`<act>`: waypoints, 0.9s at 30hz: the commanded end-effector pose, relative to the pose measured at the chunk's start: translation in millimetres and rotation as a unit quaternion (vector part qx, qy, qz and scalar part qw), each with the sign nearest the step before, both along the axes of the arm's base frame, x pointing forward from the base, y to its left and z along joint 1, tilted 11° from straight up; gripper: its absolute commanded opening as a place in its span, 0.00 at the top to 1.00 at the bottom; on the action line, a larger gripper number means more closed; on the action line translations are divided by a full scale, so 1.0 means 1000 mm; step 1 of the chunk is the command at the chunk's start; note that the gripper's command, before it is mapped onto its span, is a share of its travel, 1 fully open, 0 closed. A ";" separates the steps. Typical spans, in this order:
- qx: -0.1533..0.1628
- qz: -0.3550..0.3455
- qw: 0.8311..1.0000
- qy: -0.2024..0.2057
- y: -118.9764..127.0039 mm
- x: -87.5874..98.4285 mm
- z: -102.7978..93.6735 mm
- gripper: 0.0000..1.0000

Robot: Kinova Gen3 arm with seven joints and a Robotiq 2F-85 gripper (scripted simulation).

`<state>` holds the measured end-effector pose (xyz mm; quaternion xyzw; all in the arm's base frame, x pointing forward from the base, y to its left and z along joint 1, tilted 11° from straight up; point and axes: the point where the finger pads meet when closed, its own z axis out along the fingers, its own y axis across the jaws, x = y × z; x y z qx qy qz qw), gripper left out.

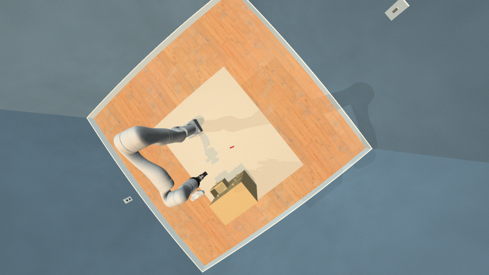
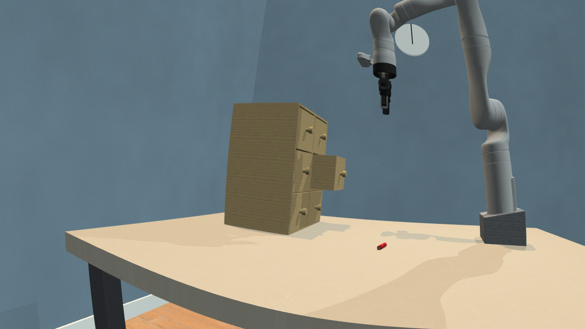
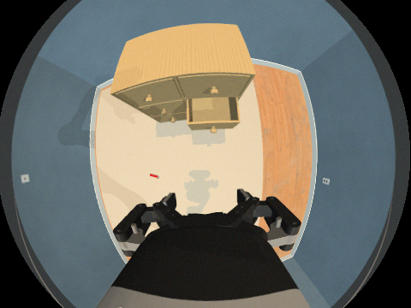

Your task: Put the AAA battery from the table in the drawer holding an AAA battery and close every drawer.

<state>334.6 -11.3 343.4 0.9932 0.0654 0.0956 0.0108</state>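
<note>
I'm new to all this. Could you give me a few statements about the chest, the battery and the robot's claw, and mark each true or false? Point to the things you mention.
1. The small red cylindrical battery (image 1: 231, 147) (image 2: 381, 246) (image 3: 154, 175) lies on the table. True.
2. The black two-fingered claw (image 1: 206, 173) (image 2: 385, 111) (image 3: 206, 198) is holding the battery. False: it is open and holds nothing.
3. The pale wooden chest (image 1: 234, 205) (image 2: 261, 167) (image 3: 186, 53) has one drawer pulled out. True.
4. That pulled-out drawer (image 1: 218, 189) (image 2: 323, 172) (image 3: 213, 125) is in the bottom row. False: it is in the middle row.
5. The chest lies on its back. False: it stands upright.
</note>
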 end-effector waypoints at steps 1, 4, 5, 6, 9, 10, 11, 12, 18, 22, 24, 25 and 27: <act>0.000 0.001 1.000 -0.003 -0.009 -0.011 -0.017 0.00; 0.000 0.001 1.000 -0.002 -0.020 -0.021 -0.037 0.00; 0.000 0.001 1.000 -0.001 -0.023 -0.025 -0.043 0.00; 0.001 0.002 1.000 -0.001 -0.026 -0.028 -0.049 0.00; 0.001 0.002 1.000 -0.001 -0.033 -0.035 -0.062 0.00; 0.001 0.002 1.000 -0.001 -0.034 -0.037 -0.065 0.00; 0.002 -0.004 1.000 -0.001 -0.036 -0.038 -0.067 0.00; 0.002 -0.006 1.000 -0.001 -0.037 -0.039 -0.069 0.00; 0.002 -0.006 1.000 -0.001 -0.038 -0.040 -0.071 0.00; 0.002 -0.006 1.000 -0.002 -0.038 -0.039 -0.070 0.00; 0.003 -0.005 1.000 -0.002 -0.037 -0.039 -0.070 0.00; 0.004 -0.005 1.000 -0.002 -0.037 -0.039 -0.071 0.00; 0.006 -0.004 1.000 -0.003 -0.036 -0.039 -0.071 0.00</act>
